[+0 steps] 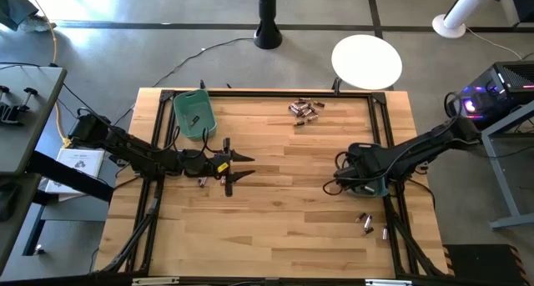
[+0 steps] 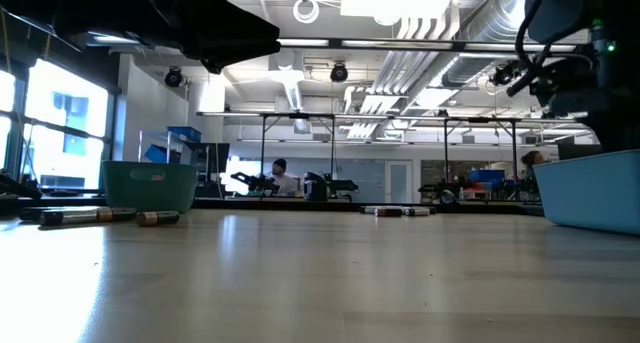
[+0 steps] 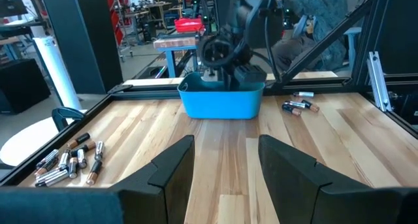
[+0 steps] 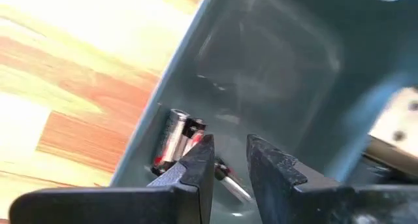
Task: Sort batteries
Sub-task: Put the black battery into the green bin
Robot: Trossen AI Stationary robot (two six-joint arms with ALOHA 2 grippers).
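A loose heap of batteries [image 1: 304,109] lies near the table's far edge and also shows in the left wrist view as batteries [image 3: 68,162]. Two more batteries [image 1: 213,182] lie just beside my left gripper [image 1: 244,166], which hovers open over bare wood left of centre; its fingers [image 3: 176,165] stand partway apart. My right gripper [image 4: 230,152] reaches down into the blue-grey bin [image 1: 370,184], slightly open with nothing between the fingers. A silvery-pink battery [image 4: 172,142] lies on the bin floor by one fingertip. The green bin [image 1: 193,112] stands at the far left.
A few batteries [image 1: 367,223] lie near the right frame rail, on the near side of the blue-grey bin. A black metal frame [image 1: 158,153] borders the table. The middle of the table between the arms is bare wood. People and benches show in the room behind.
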